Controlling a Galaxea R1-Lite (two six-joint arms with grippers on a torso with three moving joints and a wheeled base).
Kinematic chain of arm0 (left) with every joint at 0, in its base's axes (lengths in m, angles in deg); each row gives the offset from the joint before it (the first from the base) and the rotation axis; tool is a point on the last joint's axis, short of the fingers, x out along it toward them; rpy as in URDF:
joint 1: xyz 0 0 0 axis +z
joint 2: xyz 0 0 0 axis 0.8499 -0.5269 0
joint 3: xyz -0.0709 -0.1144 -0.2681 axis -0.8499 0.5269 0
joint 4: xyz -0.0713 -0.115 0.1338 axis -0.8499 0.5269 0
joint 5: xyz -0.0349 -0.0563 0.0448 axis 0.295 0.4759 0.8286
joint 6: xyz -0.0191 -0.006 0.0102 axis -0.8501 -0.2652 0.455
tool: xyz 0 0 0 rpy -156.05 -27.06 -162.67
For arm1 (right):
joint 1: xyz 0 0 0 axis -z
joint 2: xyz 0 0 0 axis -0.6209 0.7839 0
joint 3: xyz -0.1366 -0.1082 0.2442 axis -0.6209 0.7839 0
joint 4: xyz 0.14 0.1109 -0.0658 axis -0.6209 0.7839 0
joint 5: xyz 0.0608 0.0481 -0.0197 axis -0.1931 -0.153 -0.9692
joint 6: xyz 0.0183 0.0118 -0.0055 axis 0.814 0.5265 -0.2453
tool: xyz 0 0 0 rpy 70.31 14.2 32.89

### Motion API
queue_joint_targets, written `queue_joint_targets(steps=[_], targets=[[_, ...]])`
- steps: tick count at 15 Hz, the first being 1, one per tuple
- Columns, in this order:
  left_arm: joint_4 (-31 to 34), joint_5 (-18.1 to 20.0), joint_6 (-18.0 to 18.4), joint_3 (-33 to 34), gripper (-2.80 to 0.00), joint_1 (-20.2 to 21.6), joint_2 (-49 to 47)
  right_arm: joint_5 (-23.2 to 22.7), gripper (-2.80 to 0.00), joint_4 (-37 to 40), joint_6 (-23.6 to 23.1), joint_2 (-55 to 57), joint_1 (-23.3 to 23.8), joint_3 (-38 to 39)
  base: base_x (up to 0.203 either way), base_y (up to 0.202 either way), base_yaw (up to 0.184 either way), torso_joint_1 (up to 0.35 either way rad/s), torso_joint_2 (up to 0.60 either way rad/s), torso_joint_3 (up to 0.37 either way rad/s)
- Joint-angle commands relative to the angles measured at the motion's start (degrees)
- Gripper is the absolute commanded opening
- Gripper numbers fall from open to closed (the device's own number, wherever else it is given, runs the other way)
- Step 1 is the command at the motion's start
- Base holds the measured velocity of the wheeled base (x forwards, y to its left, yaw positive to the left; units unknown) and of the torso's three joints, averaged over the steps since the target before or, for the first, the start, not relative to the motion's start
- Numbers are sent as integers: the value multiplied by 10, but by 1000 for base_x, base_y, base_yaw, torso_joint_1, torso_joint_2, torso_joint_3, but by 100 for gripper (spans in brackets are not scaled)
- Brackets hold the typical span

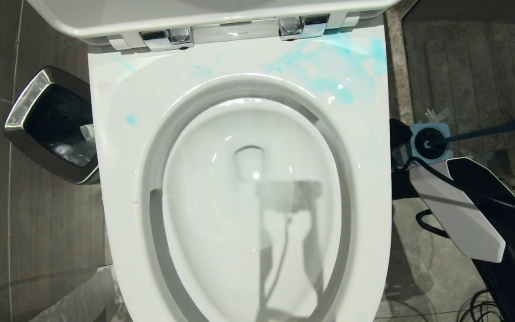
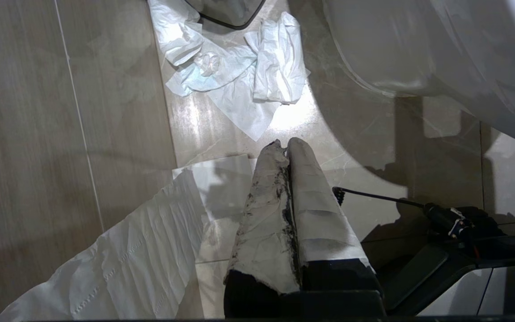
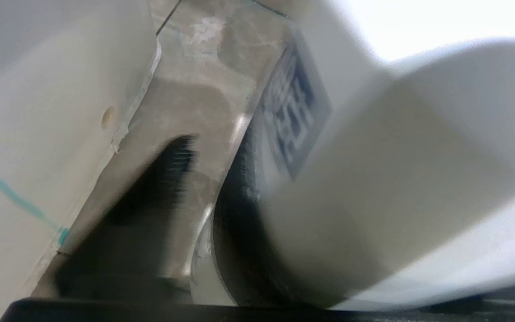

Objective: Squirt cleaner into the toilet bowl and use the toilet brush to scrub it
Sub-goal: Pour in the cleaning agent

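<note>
The white toilet bowl (image 1: 257, 134) fills the head view, its lid up, with blue smears on the back right of its rim. The toilet brush (image 1: 490, 130) stands in its blue base (image 1: 432, 142) on the floor to the bowl's right. My right arm (image 1: 458, 210) reaches down between the bowl and that base. In the right wrist view the cleaner (image 3: 373, 179), a white bottle with a dark printed label, lies close between the jaws of my right gripper (image 3: 248, 188). One dark finger (image 3: 168, 174) stands apart from it, over bare floor; the other is hidden. My left gripper (image 2: 286, 143) hangs shut and empty over the floor.
A steel-rimmed waste bin (image 1: 29, 103) stands left of the toilet. Crumpled tissue (image 2: 239, 67) and a flat paper sheet (image 2: 119, 259) lie on the floor under the left arm. The toilet's outer wall (image 3: 38, 134), with a blue drip line, stands close beside the right gripper.
</note>
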Motion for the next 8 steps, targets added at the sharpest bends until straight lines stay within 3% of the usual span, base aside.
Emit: queue_joint_targets(steps=[1, 8], targets=[[0, 0, 0, 0, -280, 0, 0, 2, -280, -1, -2, 5, 0, -3, 0, 0, 0, 0, 0, 0], [0, 0, 1, 0, -280, 0, 0, 5, -280, -4, 1, 3, 2, -2, 0, 0, 0, 0, 0, 0]])
